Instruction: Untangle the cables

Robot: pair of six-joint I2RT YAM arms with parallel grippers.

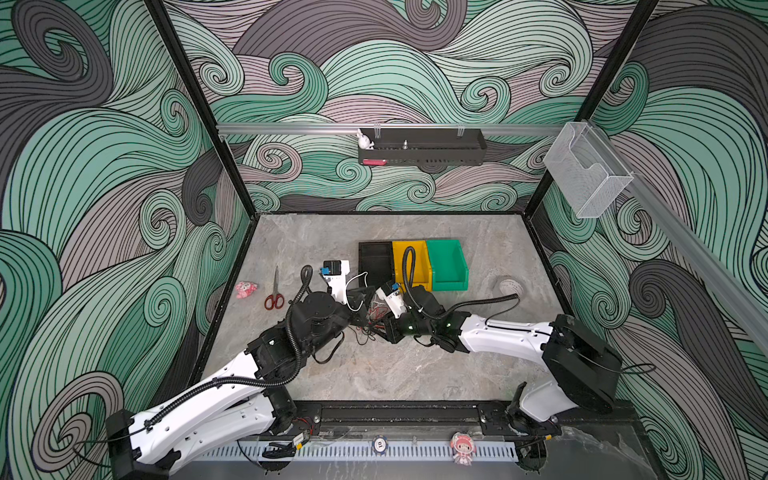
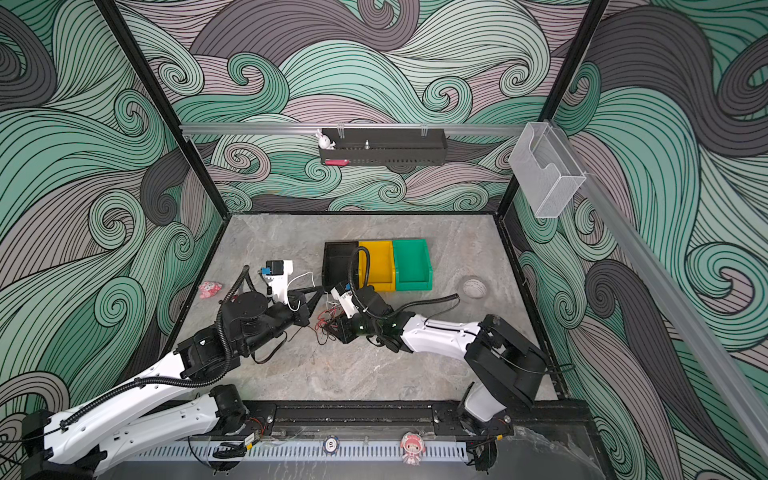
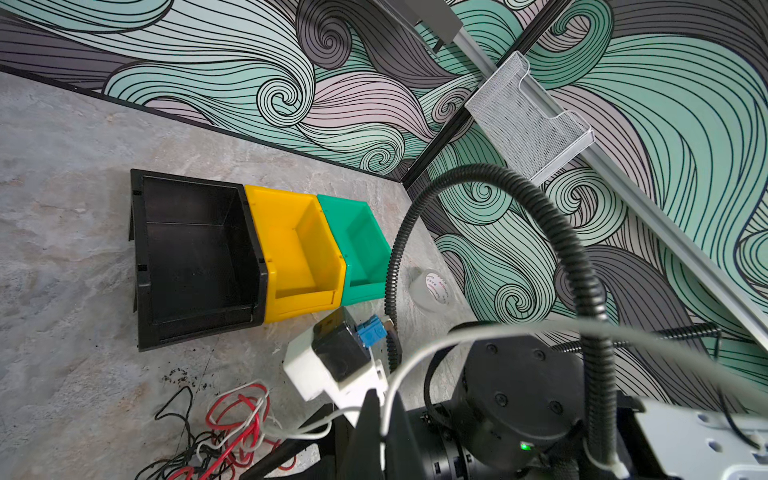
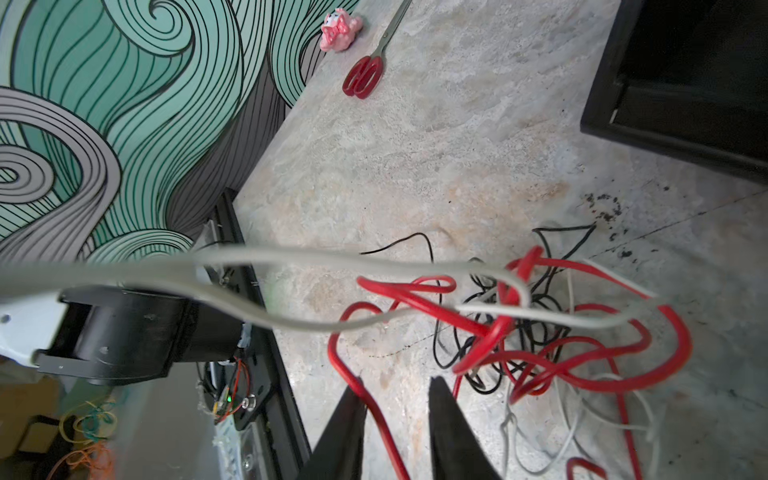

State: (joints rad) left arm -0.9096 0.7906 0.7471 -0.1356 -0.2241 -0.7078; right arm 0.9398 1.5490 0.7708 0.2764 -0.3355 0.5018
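Observation:
The cables [image 4: 532, 332] are thin red, black and white wires snarled in a heap on the stone floor, between the two grippers in both top views [image 1: 370, 322] [image 2: 326, 318]. My left gripper [image 3: 384, 392] is shut on the white cable [image 3: 415, 353], which rises from the heap [image 3: 232, 432] and loops past the jaws. The same white cable [image 4: 291, 257] stretches blurred across the right wrist view. My right gripper [image 4: 395, 380] hangs low over the heap's edge with its jaws apart. A red cable [image 4: 386, 415] runs between them, lying against one finger.
Black [image 1: 376, 259], yellow [image 1: 399, 257] and green [image 1: 446, 262] bins stand in a row just behind the grippers. Red-handled scissors [image 1: 275, 291] and a pink toy [image 1: 246, 289] lie at the left. A tape roll [image 1: 509, 286] sits at the right.

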